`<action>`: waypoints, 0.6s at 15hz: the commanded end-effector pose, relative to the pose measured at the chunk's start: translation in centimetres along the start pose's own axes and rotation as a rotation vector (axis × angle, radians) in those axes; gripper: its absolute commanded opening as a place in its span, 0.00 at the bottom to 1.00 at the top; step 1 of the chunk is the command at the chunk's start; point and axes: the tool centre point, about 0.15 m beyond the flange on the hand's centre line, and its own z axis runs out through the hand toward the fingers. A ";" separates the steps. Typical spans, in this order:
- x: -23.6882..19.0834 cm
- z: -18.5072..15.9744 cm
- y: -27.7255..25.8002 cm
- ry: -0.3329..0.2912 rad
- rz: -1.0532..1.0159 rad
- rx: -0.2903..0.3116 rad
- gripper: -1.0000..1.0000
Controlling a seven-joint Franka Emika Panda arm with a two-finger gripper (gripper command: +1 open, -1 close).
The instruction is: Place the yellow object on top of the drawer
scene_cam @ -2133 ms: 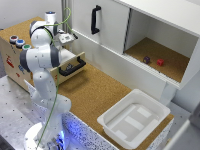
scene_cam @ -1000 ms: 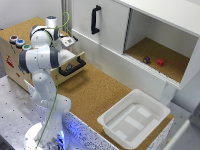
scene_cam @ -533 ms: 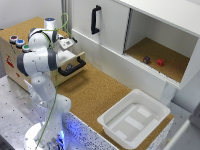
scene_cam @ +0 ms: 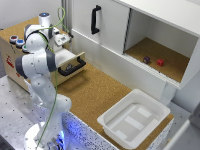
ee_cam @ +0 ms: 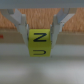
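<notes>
In the exterior view, the arm [scene_cam: 37, 65] stands at the left over the cork-topped cabinet [scene_cam: 10, 30], with the drawer [scene_cam: 70, 62] pulled out just beside it; further right the open cupboard holds a dark purple block [scene_cam: 146, 59] and a red block [scene_cam: 160, 62], and a white bin [scene_cam: 132, 117] sits in front. In the wrist view, the gripper [ee_cam: 39, 36] is closed partway, its fingers [ee_cam: 58, 27] pressing both sides of the yellow object [ee_cam: 39, 37]. The block's face reads "N", and a mirrored mark shows just below it.

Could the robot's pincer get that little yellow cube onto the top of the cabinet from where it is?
Probably yes. The pincer already grips the small yellow cube marked with letters, and the exterior view shows the arm over the cork top of the pale wood drawer cabinet, with nothing visible blocking it.
</notes>
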 end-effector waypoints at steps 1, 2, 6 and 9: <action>6.4 -5.6 1.0 -0.112 0.011 -0.034 0.00; 7.3 -6.1 0.8 -0.107 -0.001 -0.042 0.00; 10.3 -5.3 -0.8 -0.124 -0.079 -0.020 0.00; 10.5 -4.2 -1.0 -0.166 -0.079 -0.003 0.00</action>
